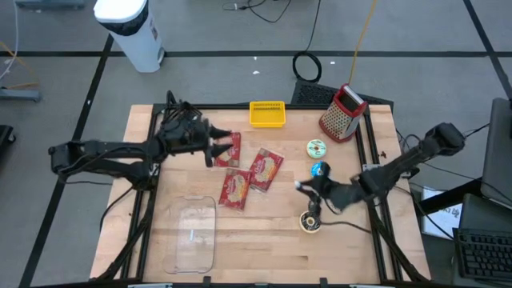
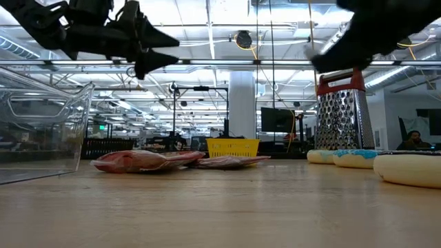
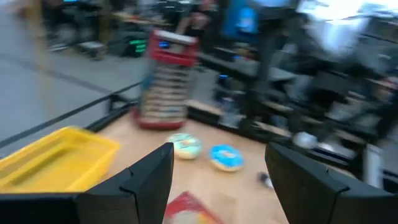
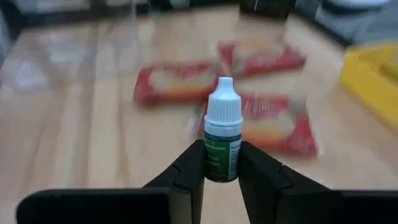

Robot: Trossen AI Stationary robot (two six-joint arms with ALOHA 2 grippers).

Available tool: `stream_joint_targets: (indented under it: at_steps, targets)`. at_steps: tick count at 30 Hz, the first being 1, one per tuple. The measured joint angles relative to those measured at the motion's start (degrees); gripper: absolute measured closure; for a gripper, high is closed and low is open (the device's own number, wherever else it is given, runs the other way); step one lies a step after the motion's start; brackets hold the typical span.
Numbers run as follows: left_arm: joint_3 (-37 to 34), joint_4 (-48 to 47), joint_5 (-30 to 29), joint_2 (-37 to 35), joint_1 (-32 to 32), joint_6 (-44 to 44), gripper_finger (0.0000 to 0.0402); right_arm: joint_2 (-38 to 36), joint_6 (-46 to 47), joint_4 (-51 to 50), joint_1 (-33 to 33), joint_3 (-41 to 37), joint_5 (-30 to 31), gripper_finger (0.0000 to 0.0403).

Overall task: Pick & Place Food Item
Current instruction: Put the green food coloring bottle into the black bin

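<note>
Right now the right gripper (image 4: 221,163) is pinching a small dropper bottle (image 4: 222,130) between its fingers; the bottle is showing a white cap and a green label, and it is standing upright in the grip. Only the right wrist view is clearly revealing this bottle. From above, the right gripper (image 1: 310,189) is hanging near the worktop's right edge, between a blue-frosted doughnut (image 1: 321,170) and a dark-frosted doughnut (image 1: 310,222). A third doughnut (image 1: 317,147), pale with green flecks, is lying nearer the far edge beside a red box grater (image 1: 343,112). Three red snack packets (image 1: 250,170) are lying around the middle of the worktop (image 1: 264,240). One yellow basket (image 1: 267,114) is sitting at the far edge, and one clear plastic container (image 1: 194,234) is sitting toward the near-left corner. The left gripper (image 1: 218,149) is hanging partly open and empty over the far-left packet.
</note>
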Motion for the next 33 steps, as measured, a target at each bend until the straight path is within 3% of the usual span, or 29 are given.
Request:
stream_joint_targets:
  at_steps: [6, 10, 23, 33]
  targets:
    - [0.02, 11.41, 0.54, 8.07, -6.17, 1.68, 0.0146, 2.6, -14.09, 34.26, -11.26, -10.41, -14.66, 0.0338]
    - [3.2, 12.68, -0.19, 13.53, -9.4, 3.21, 0.0146, 5.76, -17.44, 46.16, -14.37, -13.09, -18.74, 0.0337]
    - [22.76, 11.98, 1.59, 33.73, -16.86, 11.16, 0.0146, 12.92, -19.43, 56.74, -15.44, -13.1, -19.87, 0.0337]
    - [29.59, 12.32, 1.53, 38.98, -19.63, 11.52, 0.0146, 12.92, -22.24, 60.03, -15.47, -13.1, -20.76, 0.0338]
